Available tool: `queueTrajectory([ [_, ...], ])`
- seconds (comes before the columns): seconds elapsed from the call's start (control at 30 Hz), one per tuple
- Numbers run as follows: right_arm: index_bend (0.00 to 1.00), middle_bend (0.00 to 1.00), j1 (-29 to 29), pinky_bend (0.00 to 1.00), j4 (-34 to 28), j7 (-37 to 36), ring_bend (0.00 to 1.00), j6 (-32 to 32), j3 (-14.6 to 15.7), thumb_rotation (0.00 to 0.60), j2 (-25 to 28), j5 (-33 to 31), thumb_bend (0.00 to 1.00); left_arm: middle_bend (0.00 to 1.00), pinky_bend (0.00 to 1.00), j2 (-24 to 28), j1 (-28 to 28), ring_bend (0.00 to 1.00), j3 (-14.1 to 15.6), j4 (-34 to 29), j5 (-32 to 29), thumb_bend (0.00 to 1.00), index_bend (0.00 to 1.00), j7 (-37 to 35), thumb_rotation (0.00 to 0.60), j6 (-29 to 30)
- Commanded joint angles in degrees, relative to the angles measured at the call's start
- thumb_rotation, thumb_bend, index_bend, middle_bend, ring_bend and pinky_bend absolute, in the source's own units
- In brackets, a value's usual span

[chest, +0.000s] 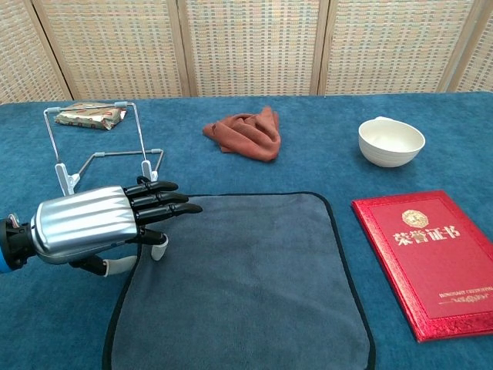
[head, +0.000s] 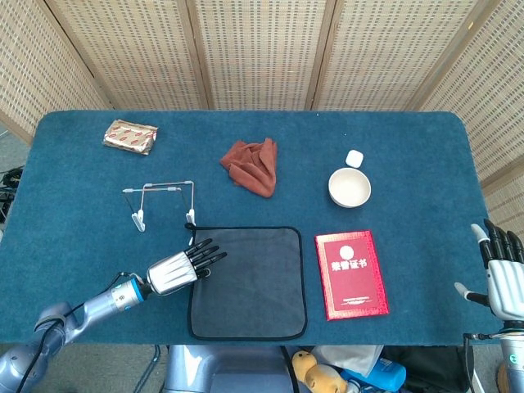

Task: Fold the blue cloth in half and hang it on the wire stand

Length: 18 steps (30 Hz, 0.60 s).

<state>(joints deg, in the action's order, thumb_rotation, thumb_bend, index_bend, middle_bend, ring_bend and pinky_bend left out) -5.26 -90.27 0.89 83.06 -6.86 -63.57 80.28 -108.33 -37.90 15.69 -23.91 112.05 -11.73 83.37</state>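
The blue-grey cloth [head: 250,281] [chest: 246,285] lies flat and unfolded near the table's front edge. My left hand [head: 182,267] [chest: 100,223] hovers at the cloth's left edge, fingers stretched out over its top left corner, holding nothing. Just behind that corner the wire stand [head: 162,201] [chest: 100,150] stands upright. My right hand [head: 502,274] is off the table's right front corner, fingers spread and empty; the chest view does not show it.
A red booklet [head: 351,273] [chest: 431,258] lies right of the cloth. Behind it are a white bowl [head: 350,187] [chest: 390,141] and a small white cube [head: 354,158]. A crumpled rust cloth [head: 252,165] [chest: 245,132] sits mid-table, a foil packet [head: 129,136] [chest: 89,115] far left.
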Motion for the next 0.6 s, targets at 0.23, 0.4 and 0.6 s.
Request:
queueTrajectory([
  [0.23,0.00,0.00,0.00,0.00,-0.45,-0.97,0.00,-0.37,0.02,0.600,0.45,-0.15,0.00,0.00,0.00,0.34,-0.58,0.00,-0.35,-1.26,-0.63,0.48,0.61,0.24,0.600,0.68],
  [0.4,0.00,0.00,0.03,0.00,-0.69,-1.94,0.00,-0.51,-0.13,0.600,0.95,-0.37,0.00,0.00,0.00,0.50,-1.75,0.00,-0.74,-3.01,-0.51,0.48,0.63,1.65,0.600,1.31],
  [0.6,0.00,0.00,0.01,0.00,-0.76,-2.35,0.00,-0.66,-0.05,0.600,1.23,-0.25,0.00,0.00,0.00,0.62,-4.35,0.00,-2.18,-6.13,-0.78,0.48,0.63,4.60,0.600,0.80],
])
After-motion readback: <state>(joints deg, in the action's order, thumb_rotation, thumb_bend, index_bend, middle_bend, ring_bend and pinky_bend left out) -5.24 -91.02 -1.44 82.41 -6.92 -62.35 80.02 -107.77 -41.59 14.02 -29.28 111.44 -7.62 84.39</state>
